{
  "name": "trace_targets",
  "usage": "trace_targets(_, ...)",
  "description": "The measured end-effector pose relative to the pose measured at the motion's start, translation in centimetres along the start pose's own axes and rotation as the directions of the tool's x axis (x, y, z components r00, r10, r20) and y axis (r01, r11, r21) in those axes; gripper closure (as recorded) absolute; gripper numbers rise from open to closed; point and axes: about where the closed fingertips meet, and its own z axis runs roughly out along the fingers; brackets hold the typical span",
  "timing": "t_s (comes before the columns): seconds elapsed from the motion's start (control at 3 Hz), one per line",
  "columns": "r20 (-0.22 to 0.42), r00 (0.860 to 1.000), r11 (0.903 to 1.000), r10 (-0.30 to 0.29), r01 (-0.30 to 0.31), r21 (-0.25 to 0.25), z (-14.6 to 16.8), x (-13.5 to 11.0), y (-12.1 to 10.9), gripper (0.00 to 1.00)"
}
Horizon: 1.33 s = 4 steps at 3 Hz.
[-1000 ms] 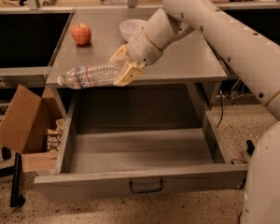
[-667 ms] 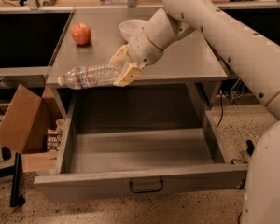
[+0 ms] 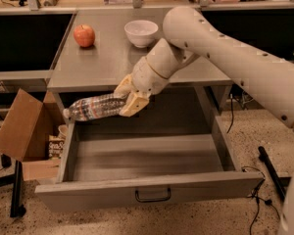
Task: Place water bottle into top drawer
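Observation:
My gripper (image 3: 126, 98) is shut on the water bottle (image 3: 92, 107), a clear ribbed plastic bottle held sideways with its cap end pointing left. The bottle hangs in the air above the rear left part of the open top drawer (image 3: 147, 156), a wide shallow grey drawer pulled out from under the table, with a small dark handle (image 3: 152, 195) on its front panel. The drawer's inside shows nothing in it. The arm reaches in from the upper right.
A red apple (image 3: 84, 35) and a white bowl (image 3: 141, 32) stand on the grey table top (image 3: 103, 65). A brown cardboard box (image 3: 20, 126) stands open on the floor left of the drawer. Cables lie on the floor at right.
The gripper and bottle have come down and forward, from level with the table's front edge to below it, over the drawer's rear left.

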Motion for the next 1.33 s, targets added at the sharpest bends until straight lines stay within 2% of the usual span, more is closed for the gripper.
trace_targets(0.33, -0.02, 0.994, 0.9946, 0.103, -0.103, 0.015, 2.2, 3.4, 2.5, 1.0)
trace_targets(0.67, -0.017, 0.979, 0.9766, 0.204, -0.202, 0.073, 3.6, 6.4, 4.1, 1.0)
trace_targets(1.0, 0.016, 0.954, 0.9434, 0.298, -0.297, 0.147, 4.8, 9.4, 5.2, 1.0)
trace_targets(1.33, 0.039, 0.931, 0.9147, 0.362, -0.363, 0.177, 5.9, 11.9, 5.5, 0.86)
